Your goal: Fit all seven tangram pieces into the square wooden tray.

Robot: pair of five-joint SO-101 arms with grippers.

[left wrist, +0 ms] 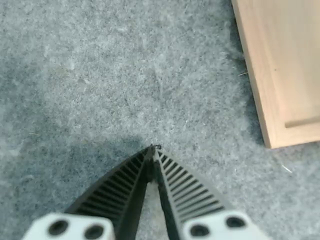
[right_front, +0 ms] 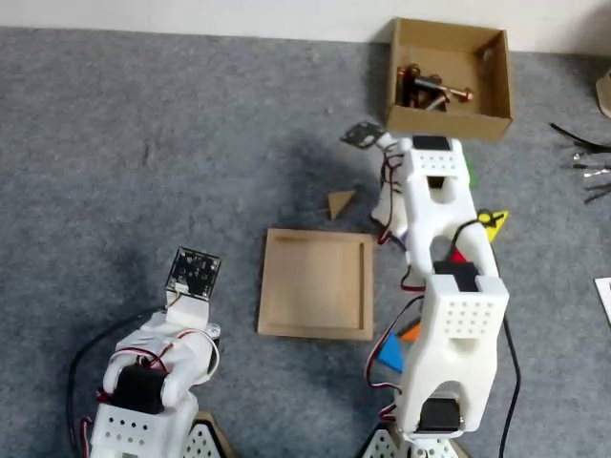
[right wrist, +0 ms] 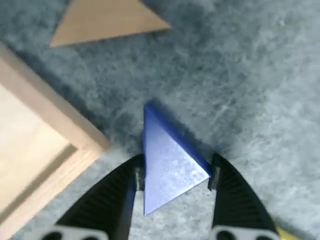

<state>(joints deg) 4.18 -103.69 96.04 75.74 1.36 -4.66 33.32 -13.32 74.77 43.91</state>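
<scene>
Step in hand: first placement. The tray [right_front: 315, 237] is bare inside, so I judge nothing has been fitted yet.

- right gripper [right wrist: 176, 170]: pinching the blue triangle [right wrist: 165, 150] across two of its edges, free tip pointing away from the fingers. It sits just outside the tray's corner [right wrist: 50, 125], over the carpet [right wrist: 250, 75]. I can't tell whether the piece is lifted or resting on the pile.
- plain wood triangle [right wrist: 105, 20]: flat on the carpet beyond the held piece, near the tray's far edge but apart from it [right_front: 340, 201].
- Other pieces lie along the right arm [right_front: 449, 315]: second blue piece [right_front: 389, 353] and orange piece [right_front: 410, 331] near its base, red piece [right_front: 459, 256] and yellow piece [right_front: 493, 222] farther out, partly hidden by the arm.

Next move, as I read it: carry the blue triangle sideways over the rim and lower it flat into a corner. It needs to clear the raised lip first, and its straight sides must line up with the tray walls before I let go. A tilted release would leave it propped on the rim.

Pose: right arm stretched well forward along the tray's right side, wrist bent down. The left arm [right_front: 153, 382] is folded back near its base. The left gripper [left wrist: 153, 150] has its fingers pressed together on nothing, pointing down at bare carpet beside the tray's left edge [left wrist: 280, 65].
</scene>
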